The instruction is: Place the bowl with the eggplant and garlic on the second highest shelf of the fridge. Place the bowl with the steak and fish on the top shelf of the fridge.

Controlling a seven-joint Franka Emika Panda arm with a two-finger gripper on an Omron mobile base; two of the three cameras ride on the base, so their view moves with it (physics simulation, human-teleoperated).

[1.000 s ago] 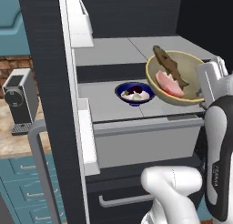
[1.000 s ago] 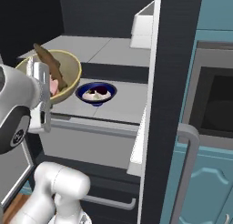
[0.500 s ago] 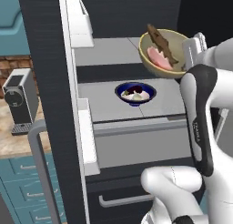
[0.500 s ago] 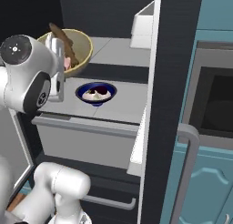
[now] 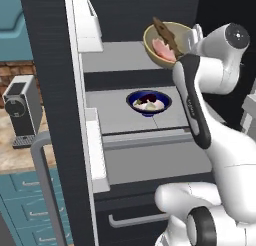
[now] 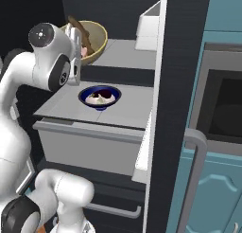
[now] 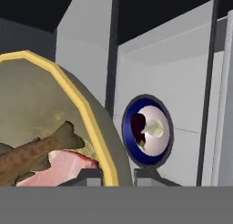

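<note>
The gripper [image 5: 189,40] is clamped on the rim of the yellow bowl [image 5: 161,47], holding it tipped on its side above the top shelf [image 5: 120,56] of the fridge [image 5: 47,90], its mouth facing the open door side. The fish [image 5: 166,34] lies slanted across the bowl, long axis running from upper left to lower right, over the pink steak [image 5: 163,50]. Below, the blue bowl [image 5: 148,103] sits upright on the second shelf [image 5: 115,115], eggplant [image 5: 146,98] and garlic [image 5: 152,106] inside.

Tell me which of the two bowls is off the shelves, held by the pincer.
The yellow-rimmed bowl holding the steak and fish; the blue bowl rests on a fridge shelf.
</note>
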